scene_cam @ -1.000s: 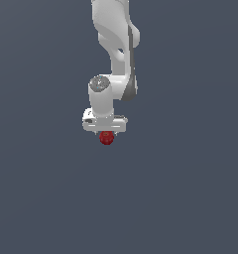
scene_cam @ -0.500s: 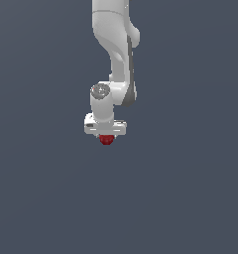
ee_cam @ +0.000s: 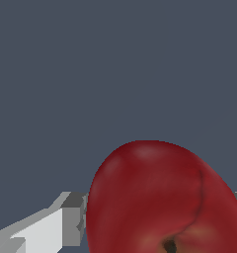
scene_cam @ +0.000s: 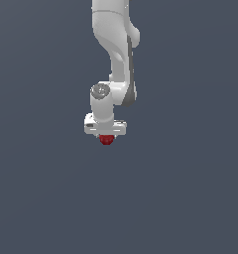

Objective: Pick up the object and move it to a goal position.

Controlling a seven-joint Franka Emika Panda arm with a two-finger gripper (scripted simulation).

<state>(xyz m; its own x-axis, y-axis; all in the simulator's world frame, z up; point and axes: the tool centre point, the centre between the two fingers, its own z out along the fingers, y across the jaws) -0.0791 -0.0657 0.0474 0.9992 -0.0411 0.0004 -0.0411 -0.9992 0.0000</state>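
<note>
The object (scene_cam: 106, 140) is a small glossy dark red ball-like thing, held just under the white gripper bar on the floor near the middle of the exterior view. My gripper (scene_cam: 106, 137) is shut on it, and the fingers are mostly hidden behind the bar and the object. In the wrist view the object (ee_cam: 160, 197) looms large, with a dark dimple on its near side. It sits between grey fingers (ee_cam: 73, 217); the other finger shows only as a sliver at the picture's edge.
The white arm (scene_cam: 118, 59) comes down from above to the gripper. All around is a plain dark grey-blue floor with no other objects, edges or surfaces visible.
The gripper bar has sunk slightly in the exterior view, with the object still in its place. Nothing else has changed.
</note>
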